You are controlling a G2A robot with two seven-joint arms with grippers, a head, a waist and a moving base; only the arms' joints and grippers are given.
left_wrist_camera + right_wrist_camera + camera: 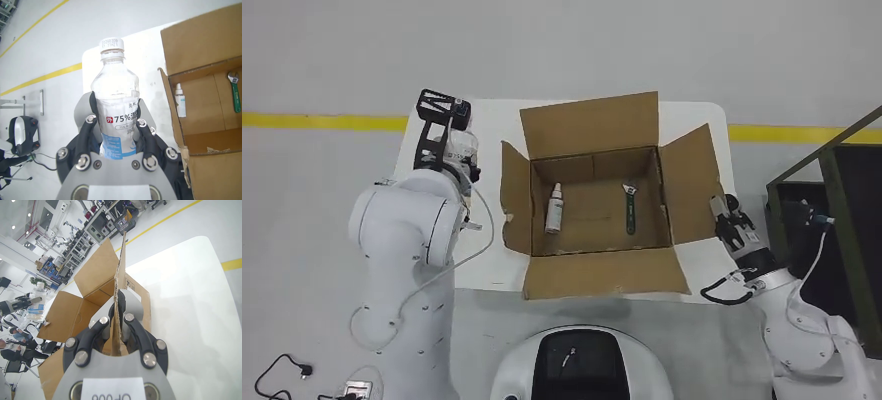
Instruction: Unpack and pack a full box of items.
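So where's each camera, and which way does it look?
Top view: above the arms, looking down at the table and open box; both arms show.
Left wrist view: on that arm, facing the left gripper, jaws shut on a bottle.
Right wrist view: likewise, right gripper, jaws shut on a box flap.
Shared: top and left wrist both show spray bottle and wrench inside.

Floor (332,60) pale grey and glossy, with a yellow line (322,121) running straight across the upper part of the top view. White table (687,112) with rounded corners at centre. Dark metal frame (842,230) at the right edge. Black cable (282,358) in the lower left corner. In the right wrist view, equipment racks (98,224) stand far across the room. Round ceiling lights (29,214) are lit, and a potted plant (34,280) stands near the shelving
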